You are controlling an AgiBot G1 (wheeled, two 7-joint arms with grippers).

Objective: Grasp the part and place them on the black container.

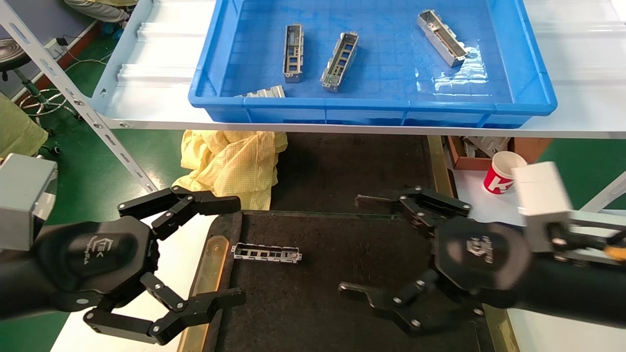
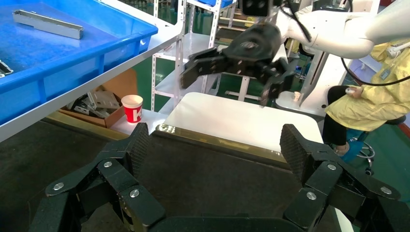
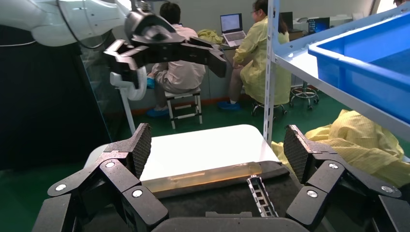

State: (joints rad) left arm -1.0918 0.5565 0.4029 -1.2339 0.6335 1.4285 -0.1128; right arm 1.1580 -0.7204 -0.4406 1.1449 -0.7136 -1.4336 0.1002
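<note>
One grey metal part (image 1: pixel 266 253) lies flat on the black container (image 1: pixel 313 288), near its left brass strip; it also shows in the right wrist view (image 3: pixel 261 194). Several more parts lie in the blue bin: one (image 1: pixel 293 52), another (image 1: pixel 339 60), a third (image 1: pixel 441 37) and one partly hidden at the bin's front wall (image 1: pixel 264 92). My left gripper (image 1: pixel 230 249) is open and empty at the container's left edge. My right gripper (image 1: pixel 354 243) is open and empty over the container's right half, to the right of the placed part.
The blue plastic bin (image 1: pixel 371 105) stands on a white shelf above and behind the container. A yellow cloth (image 1: pixel 230 159) lies below the shelf at left. A red and white cup (image 1: pixel 501 172) and a cardboard box (image 1: pixel 481 146) stand at right.
</note>
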